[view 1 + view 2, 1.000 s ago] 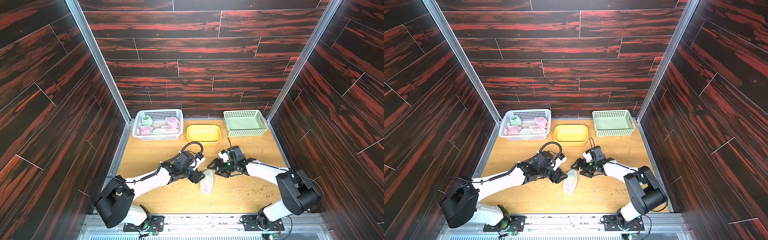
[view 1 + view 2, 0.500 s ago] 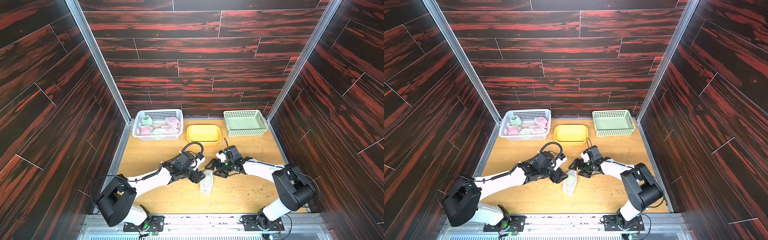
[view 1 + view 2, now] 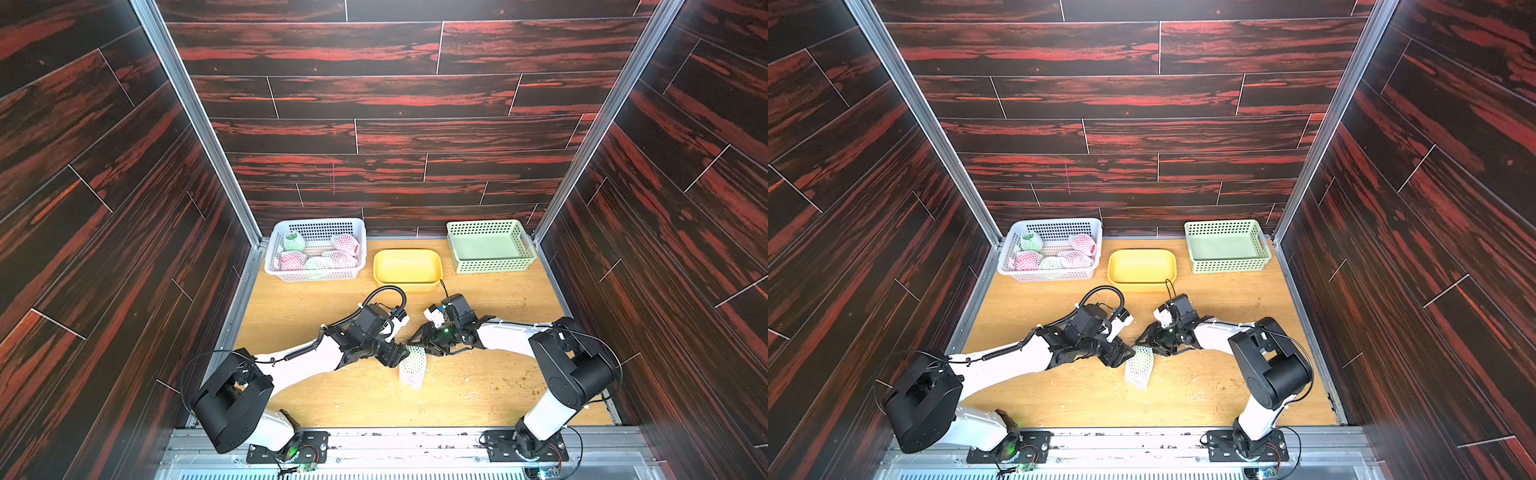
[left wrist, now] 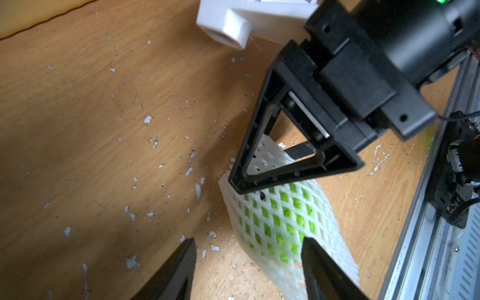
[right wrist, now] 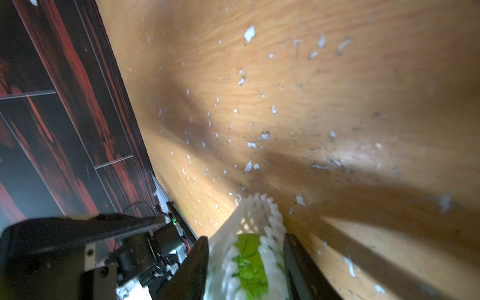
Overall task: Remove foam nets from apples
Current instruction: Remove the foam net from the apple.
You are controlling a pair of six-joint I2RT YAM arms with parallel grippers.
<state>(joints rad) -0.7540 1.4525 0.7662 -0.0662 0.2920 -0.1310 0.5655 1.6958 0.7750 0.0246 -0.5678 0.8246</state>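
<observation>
step: stripping foam net (image 3: 412, 368) off green apple (image 4: 283, 215) | on worktop (image 3: 316, 316), robot-side of yellow tub (image 3: 407, 279) | right gripper (image 5: 245, 249) jaws pinching net end | left gripper (image 3: 400, 356) jaws spread (apple ungripped) | next: clamp apple, pull net

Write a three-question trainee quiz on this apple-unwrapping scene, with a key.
1. How many netted apples lie in the white basket?
2. True or false: the yellow tub holds nothing.
3. The right gripper has a finger on each side of a foam net that wraps: A) a red apple; B) a green apple; C) nothing.
Key: 1) five; 2) true; 3) B.
</observation>
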